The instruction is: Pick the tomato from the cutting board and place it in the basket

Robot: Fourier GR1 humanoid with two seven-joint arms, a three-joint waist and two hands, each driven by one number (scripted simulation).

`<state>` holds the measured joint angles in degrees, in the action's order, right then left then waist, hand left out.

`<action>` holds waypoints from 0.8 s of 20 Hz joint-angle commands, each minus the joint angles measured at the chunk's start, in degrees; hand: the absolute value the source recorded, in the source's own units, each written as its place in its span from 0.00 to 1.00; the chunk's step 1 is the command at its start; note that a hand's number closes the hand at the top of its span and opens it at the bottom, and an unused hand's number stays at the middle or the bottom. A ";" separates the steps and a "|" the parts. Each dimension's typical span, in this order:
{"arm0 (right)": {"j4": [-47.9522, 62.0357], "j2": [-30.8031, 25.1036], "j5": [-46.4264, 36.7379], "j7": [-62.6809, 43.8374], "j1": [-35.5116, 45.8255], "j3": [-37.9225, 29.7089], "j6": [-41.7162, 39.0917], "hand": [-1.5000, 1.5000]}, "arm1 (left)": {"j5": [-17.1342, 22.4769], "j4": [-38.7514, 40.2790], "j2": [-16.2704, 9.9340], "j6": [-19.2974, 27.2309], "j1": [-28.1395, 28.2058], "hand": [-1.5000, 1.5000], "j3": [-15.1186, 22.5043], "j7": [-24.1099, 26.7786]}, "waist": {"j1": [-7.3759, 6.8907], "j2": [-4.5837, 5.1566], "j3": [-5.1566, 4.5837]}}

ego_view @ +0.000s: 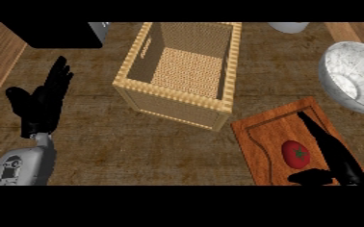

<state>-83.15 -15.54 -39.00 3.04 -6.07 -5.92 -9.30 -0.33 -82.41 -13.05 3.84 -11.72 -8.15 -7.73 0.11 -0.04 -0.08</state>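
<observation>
My left hand shows at the left edge of my view, fingers straight and spread, pointing up the bench, touching nothing. Its grey forearm comes in from the lower left corner. Above it, at the top left, I see one black box-like thing lying on the bench; I cannot tell what it is.

In the middle stands one woven basket, rectangular, open at the top, with nothing inside that I can see. It sits between my two hands and well apart from the left one.

To the right of the basket, near its front corner, lies one wooden cutting board, tilted in my view. On it rests one red tomato, with a green stem spot on top. My right hand lies over the board just beside the tomato, on its right: long fingers stretched straight along the board, thumb out below the tomato, so the hand is spread apart and not closed on the tomato.

At the right edge I count one grey speckled bowl, and a second pale round thing at the top, cut off by the view.

I can read no writing or labels anywhere.
</observation>
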 commanded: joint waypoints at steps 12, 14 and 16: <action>11.31 1.50 -4.54 9.63 0.44 5.04 1.11 1.00 | 1.26 -5.30 -0.68 -1.78 1.34 0.50 -1.13 -3.70 | -0.26 -0.02 0.10; 7.82 -0.43 -3.06 7.46 2.21 4.17 -3.35 1.00 | 0.28 -2.55 -0.65 -0.46 -2.53 0.50 -1.37 -4.24 | 0.11 0.01 0.07; 12.79 -0.92 -3.79 12.07 1.91 3.42 -0.19 1.00 | -1.66 -3.26 1.48 0.56 0.57 0.50 0.83 -2.30 | -0.13 0.04 0.10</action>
<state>-73.68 -17.92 -42.51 13.10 -3.08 -3.75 -9.81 -0.89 -85.22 -12.76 3.60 -12.12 -8.36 -10.55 0.09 -0.70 -1.22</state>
